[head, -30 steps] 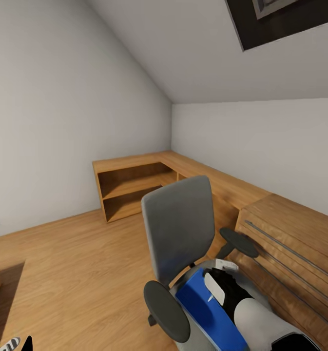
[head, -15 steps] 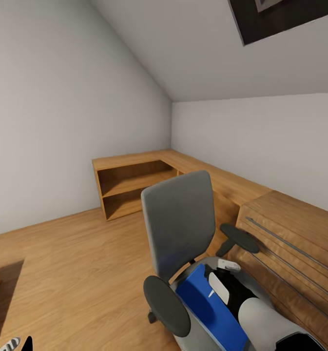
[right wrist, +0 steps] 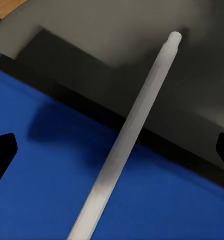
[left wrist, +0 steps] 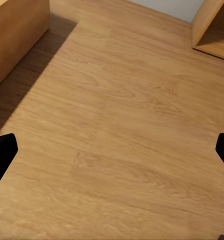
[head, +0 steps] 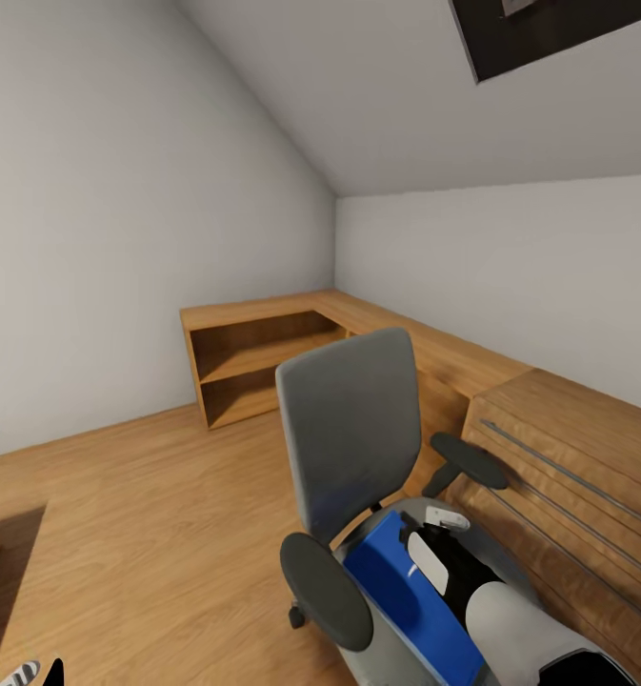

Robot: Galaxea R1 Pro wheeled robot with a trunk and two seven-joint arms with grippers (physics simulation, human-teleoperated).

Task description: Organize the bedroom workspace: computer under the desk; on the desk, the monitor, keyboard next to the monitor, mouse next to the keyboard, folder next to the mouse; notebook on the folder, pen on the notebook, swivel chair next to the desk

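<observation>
The swivel chair (head: 350, 429), with a grey back and black armrests, stands in the lower middle of the head view. The bright blue folder (head: 410, 605) lies on its seat. My right gripper (head: 434, 543) hovers open just above the folder, its black fingertips (right wrist: 2, 155) wide apart. In the right wrist view the folder (right wrist: 47, 170) has a thin pale stick (right wrist: 126, 135) lying across it, and the dark chair seat lies beyond. My left gripper (left wrist: 112, 155) hangs open over bare wooden floor, and a bit of it shows at the head view's lower left corner (head: 34, 672).
A low L-shaped wooden shelf unit (head: 263, 353) runs along the two far walls. A light wooden drawer cabinet (head: 568, 476) stands close on the chair's right. Open wooden floor (head: 139, 524) stretches to the left. A dark skylight (head: 568, 29) sits in the sloped ceiling.
The whole picture has shifted up slightly, so the camera moved. My right gripper stays open over the folder, a little nearer to it. The chair and folder have not moved.
</observation>
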